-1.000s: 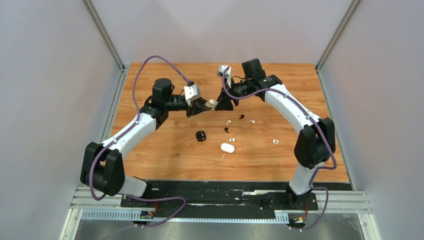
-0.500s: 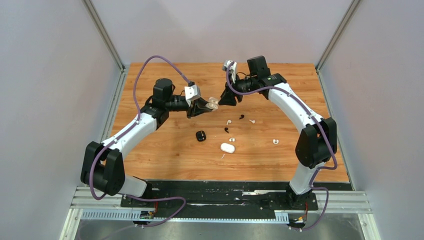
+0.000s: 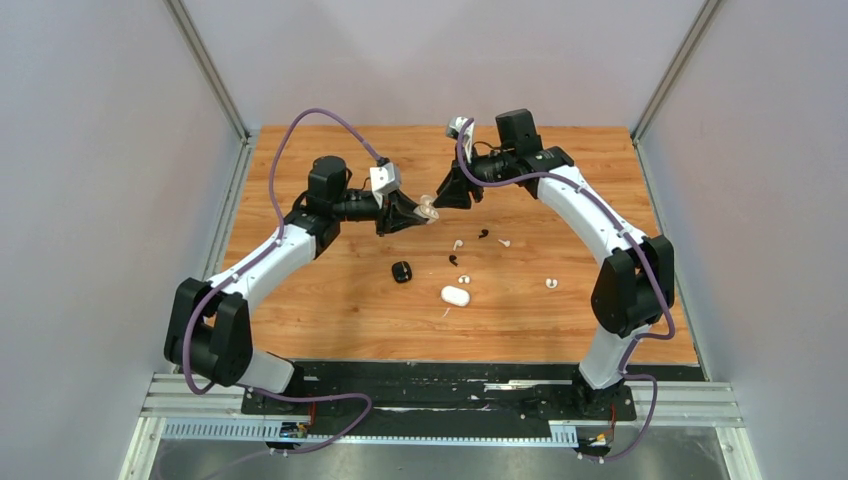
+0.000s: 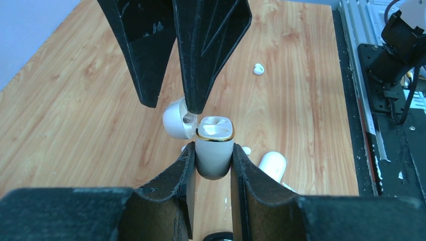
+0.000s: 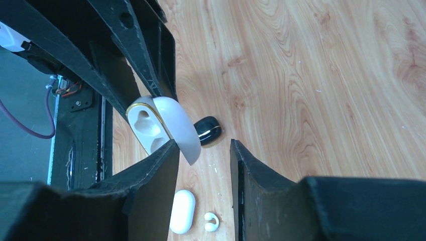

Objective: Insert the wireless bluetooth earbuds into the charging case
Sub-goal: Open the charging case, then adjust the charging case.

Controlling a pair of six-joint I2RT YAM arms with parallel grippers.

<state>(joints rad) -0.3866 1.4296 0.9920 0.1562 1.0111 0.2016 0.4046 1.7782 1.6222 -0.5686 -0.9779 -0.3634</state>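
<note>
Holding case (image 5: 161, 128) mid-air, upper centre of top view: your L gripper (image 4: 212, 149) pinches its body, lid (image 4: 176, 123) open. R gripper (image 5: 203, 144) spread, one finger touching lid. Earbuds (image 3: 458, 243) loose on table (image 3: 330, 300), lower right of case.

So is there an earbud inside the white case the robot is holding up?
No, the right wrist view looks straight into the open white case and both of its little hollows are empty.
</note>
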